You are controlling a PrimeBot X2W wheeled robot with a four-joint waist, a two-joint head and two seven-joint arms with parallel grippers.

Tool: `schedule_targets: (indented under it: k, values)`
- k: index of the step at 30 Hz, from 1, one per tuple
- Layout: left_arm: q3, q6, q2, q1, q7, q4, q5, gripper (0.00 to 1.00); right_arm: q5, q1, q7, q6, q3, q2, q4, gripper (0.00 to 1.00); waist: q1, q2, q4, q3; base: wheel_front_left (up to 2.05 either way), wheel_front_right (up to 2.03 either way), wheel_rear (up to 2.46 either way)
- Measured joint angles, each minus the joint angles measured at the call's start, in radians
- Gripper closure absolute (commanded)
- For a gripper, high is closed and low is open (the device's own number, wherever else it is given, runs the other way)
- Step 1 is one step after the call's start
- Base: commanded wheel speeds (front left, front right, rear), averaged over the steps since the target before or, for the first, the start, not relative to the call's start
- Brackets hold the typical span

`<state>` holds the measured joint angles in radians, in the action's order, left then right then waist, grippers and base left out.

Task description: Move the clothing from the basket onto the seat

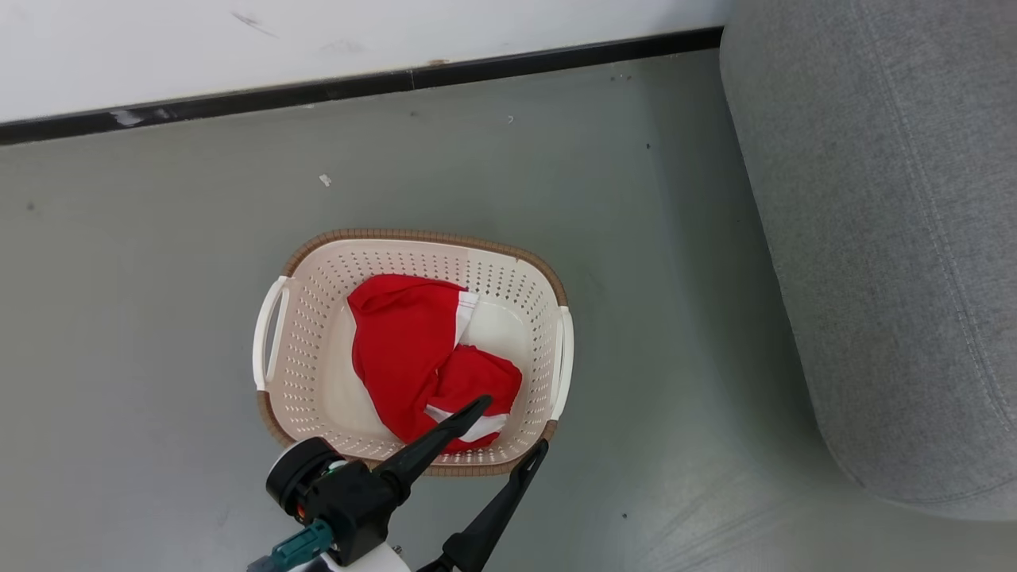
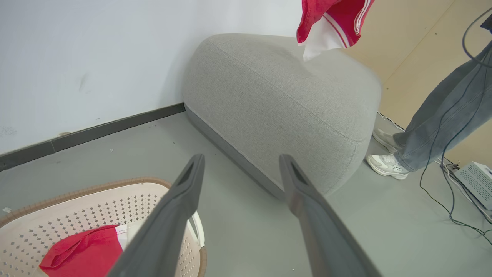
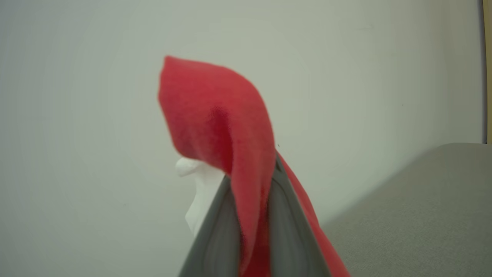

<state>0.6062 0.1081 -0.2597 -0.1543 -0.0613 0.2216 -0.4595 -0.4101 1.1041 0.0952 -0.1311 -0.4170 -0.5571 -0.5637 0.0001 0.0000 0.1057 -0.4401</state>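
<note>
On the grey floor by the white wall, the basket holds red clothes, the left gripper hangs at its edge opened wide, and the right gripper pinches one red piece high up by the sofa.

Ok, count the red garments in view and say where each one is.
2 distinguishable. One garment hangs pinched between the fingers of the right gripper, raised near the seat. One red heap lies in the basket; it may hide further pieces folded together.
</note>
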Motion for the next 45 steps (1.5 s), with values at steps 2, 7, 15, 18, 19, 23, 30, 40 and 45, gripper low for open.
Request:
schedule_targets:
  k: [2,7,15,18,19,23,30,40,45]
  values:
    - [-0.002,0.0,-0.002,-0.005,0.0,0.004,0.003,0.0,0.001,0.012,-0.001,0.0,-0.01,0.0,-0.005,1.0,0.0,0.0,-0.002,-0.009,0.0,0.0,0.0]
    - [-0.012,0.0,-0.009,-0.022,0.008,0.016,0.004,0.0,0.025,0.056,-0.016,0.0,-0.061,0.011,-0.041,1.0,0.0,0.0,-0.007,-0.05,0.0,0.0,0.0]
    - [-0.023,0.0,-0.025,-0.04,0.009,0.033,0.004,0.0,0.076,0.117,-0.024,0.0,-0.166,0.008,-0.085,1.0,0.0,0.0,-0.006,-0.109,0.0,0.0,0.0]
    - [-0.031,0.0,-0.031,-0.046,0.009,0.039,0.005,0.0,0.105,0.152,-0.021,0.0,-0.197,-0.012,-0.085,1.0,0.0,0.0,-0.004,-0.129,0.0,0.0,0.0]
    - [-0.033,0.0,-0.034,-0.046,0.009,0.041,0.005,0.0,0.117,0.163,-0.017,0.0,-0.205,-0.018,-0.084,1.0,0.0,0.0,-0.003,-0.136,0.0,0.0,0.0]
    - [-0.043,0.0,-0.037,-0.046,0.009,0.048,0.005,0.0,0.165,0.192,-0.012,0.0,-0.219,-0.03,-0.083,1.0,0.0,0.0,-0.001,-0.161,0.0,0.0,0.0]
    - [-0.043,0.0,-0.049,-0.046,0.017,0.058,0.005,0.0,0.212,0.149,0.0,0.0,-0.263,0.039,-0.143,1.0,0.0,0.0,0.003,-0.205,0.0,0.0,0.0]
    - [-0.047,0.0,-0.058,-0.051,0.026,0.073,0.015,0.0,0.239,0.06,0.07,0.0,-0.329,0.151,-0.21,1.0,0.0,0.0,0.013,-0.27,0.0,0.0,0.0]
    - [-0.061,0.0,-0.065,-0.077,0.026,0.08,0.024,0.0,0.258,0.046,0.108,0.0,-0.355,0.204,-0.251,0.3,0.0,0.0,0.028,-0.296,0.0,0.0,0.0]
